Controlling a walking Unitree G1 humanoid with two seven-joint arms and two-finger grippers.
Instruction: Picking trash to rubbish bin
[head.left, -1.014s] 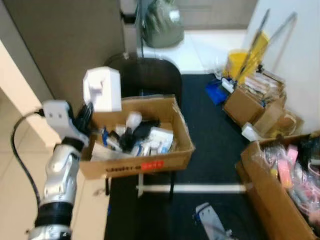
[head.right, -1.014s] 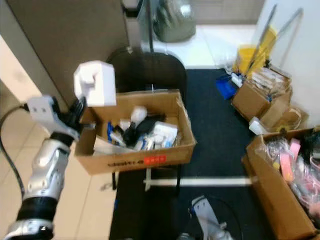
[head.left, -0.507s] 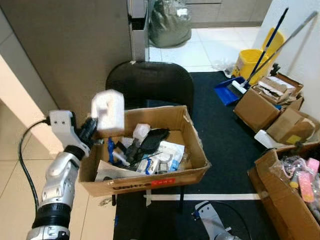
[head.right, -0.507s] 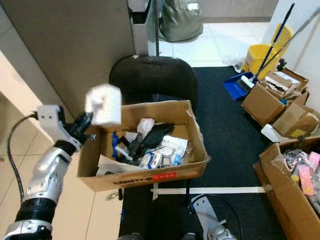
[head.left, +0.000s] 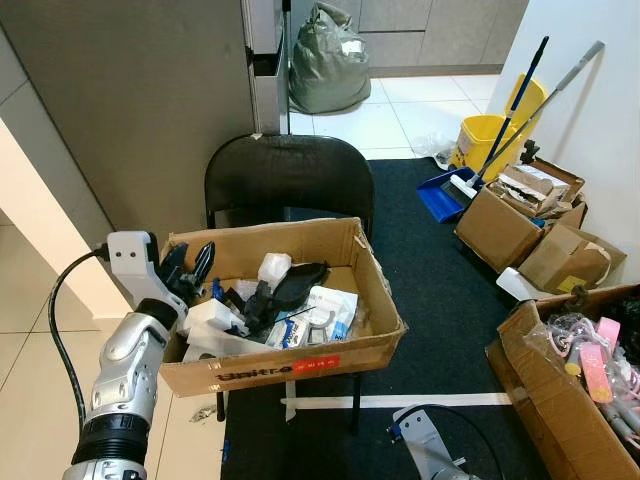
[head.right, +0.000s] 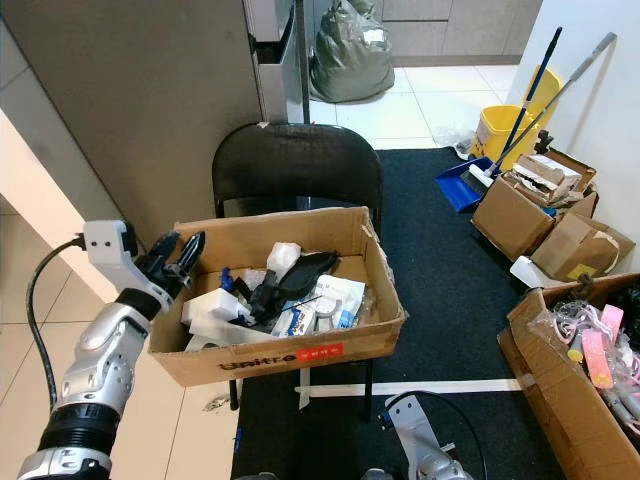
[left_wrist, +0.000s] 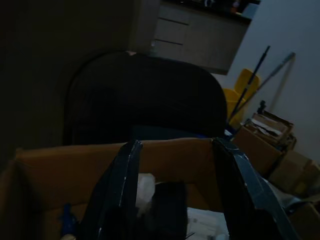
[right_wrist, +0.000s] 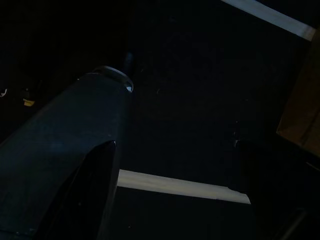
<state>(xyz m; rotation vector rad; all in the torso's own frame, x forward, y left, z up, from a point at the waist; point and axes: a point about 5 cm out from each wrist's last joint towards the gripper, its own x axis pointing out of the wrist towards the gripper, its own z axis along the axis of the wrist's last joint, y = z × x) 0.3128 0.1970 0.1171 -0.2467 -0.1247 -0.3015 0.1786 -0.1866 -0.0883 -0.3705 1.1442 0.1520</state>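
the left tool (head.left: 190, 263) hangs over the far-left corner of the cardboard box (head.left: 300, 355), fingers apart and empty. the white foam piece (head.left: 208, 316) lies inside among other trash, so the drop looks done. the right tool (right_wrist: 175, 150) idles low, fingers apart.

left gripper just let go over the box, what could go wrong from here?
1. The cardboard box sits on a black chair and overhangs its seat; a bump from the left gripper, open at the box's left wall, might tip it.
2. The white block lies on piled trash near that wall and could slide.
3. The right gripper hangs near its own looped wrist cable.
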